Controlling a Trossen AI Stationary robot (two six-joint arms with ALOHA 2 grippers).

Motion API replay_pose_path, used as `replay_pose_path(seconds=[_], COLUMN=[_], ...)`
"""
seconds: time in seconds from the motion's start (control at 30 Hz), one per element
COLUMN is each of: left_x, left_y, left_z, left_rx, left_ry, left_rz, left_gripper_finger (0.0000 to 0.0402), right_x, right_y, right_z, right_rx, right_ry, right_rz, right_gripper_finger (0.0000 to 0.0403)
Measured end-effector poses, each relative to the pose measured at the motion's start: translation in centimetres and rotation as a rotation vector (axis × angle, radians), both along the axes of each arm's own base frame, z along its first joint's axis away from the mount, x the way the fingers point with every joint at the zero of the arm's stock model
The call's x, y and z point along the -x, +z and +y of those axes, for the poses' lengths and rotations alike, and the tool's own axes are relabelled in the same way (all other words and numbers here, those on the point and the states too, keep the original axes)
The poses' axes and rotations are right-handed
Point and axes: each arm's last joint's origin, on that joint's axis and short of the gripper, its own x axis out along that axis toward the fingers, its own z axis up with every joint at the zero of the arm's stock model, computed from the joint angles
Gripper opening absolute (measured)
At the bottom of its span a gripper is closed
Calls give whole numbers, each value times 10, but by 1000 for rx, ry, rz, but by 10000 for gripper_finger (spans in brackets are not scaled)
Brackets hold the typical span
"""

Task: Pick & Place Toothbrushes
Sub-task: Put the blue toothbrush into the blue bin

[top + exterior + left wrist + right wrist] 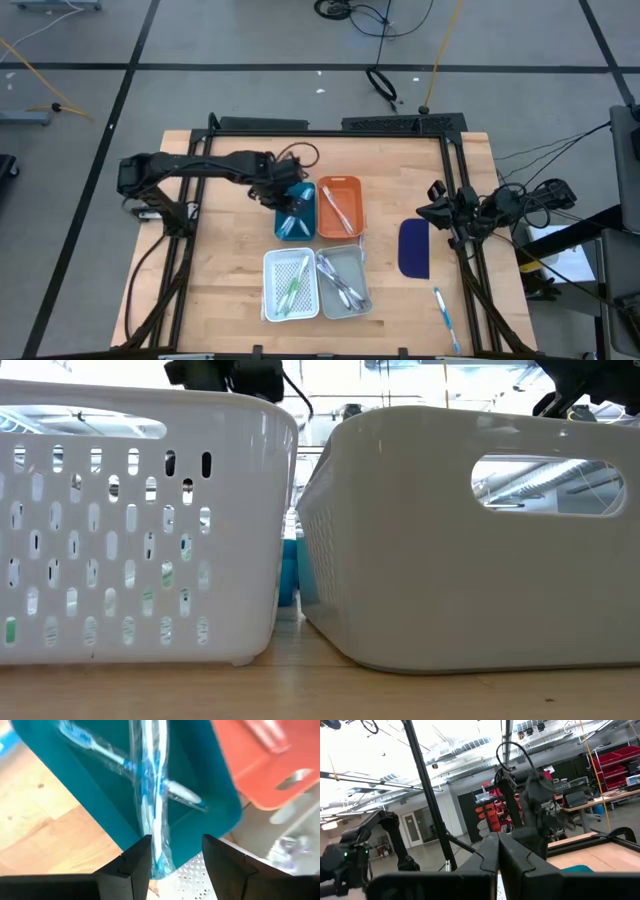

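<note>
Centrally on the counter (pixel 220 290) sit four small trays in a block: a teal tray (pixel 297 211) and an orange tray (pixel 340 206) toward the far edge, a white perforated tray (pixel 290 284) and a grey tray (pixel 343 281) toward the near edge. The left end effector (pixel 175 851) hangs over the teal tray, its fingers (pixel 132 865) spread, with a wrapped blue toothbrush (pixel 152 795) between them, lying across another blue toothbrush (pixel 95 747) in that tray. More toothbrushes lie in the other three trays. One blue toothbrush (pixel 445 317) lies alone near the counter's near right corner, close to a dark blue pad (pixel 414 248). The right end effector (pixel 497 847) waits raised at the right edge, fingers pressed together.
</note>
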Motion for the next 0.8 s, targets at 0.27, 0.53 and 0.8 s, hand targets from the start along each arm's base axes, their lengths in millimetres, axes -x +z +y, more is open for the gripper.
replay_pose_path(seconds=[0.27, 0.53, 0.8], left_x=[26, 53, 59], left_y=[29, 25, 25], left_z=[4, 24, 43], left_rx=[-236, -377, -401], left_ry=[43, 23, -57], left_rz=[10, 273, 286], left_gripper_finger=[148, 108, 53], right_x=[0, 0, 0], right_y=[0, 0, 0], right_z=[0, 0, 0], right_rx=[1, 0, -1], right_ry=[0, 0, 1], right_rz=[0, 0, 0], right_gripper_finger=[0, 0, 0])
